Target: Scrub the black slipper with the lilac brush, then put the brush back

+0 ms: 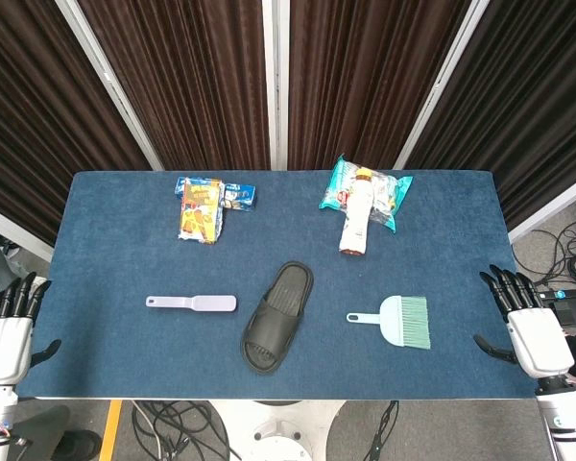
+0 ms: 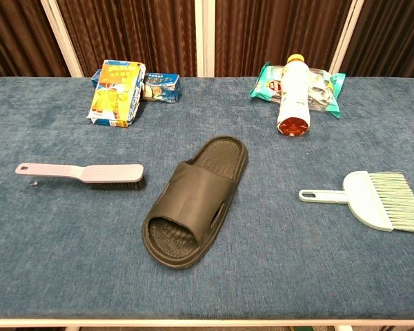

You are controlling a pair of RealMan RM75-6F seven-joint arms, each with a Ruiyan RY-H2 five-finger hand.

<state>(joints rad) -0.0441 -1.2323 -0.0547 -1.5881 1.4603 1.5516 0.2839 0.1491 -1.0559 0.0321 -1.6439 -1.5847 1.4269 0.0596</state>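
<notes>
The black slipper (image 2: pixel 196 200) lies nearest the chest camera at mid-table, sole down, its long axis diagonal with the toe opening toward the near left and the heel toward the far right. The lilac brush (image 2: pixel 83 172) lies well apart to its left, long axis across the table, handle pointing left, bristles down. Both the left hand (image 1: pixel 8 327) and right hand (image 1: pixel 528 327) hover at the table edges, fingers spread and empty; scrubbing has not begun, and the next move likely calls for the left hand to grasp the brush handle.
</notes>
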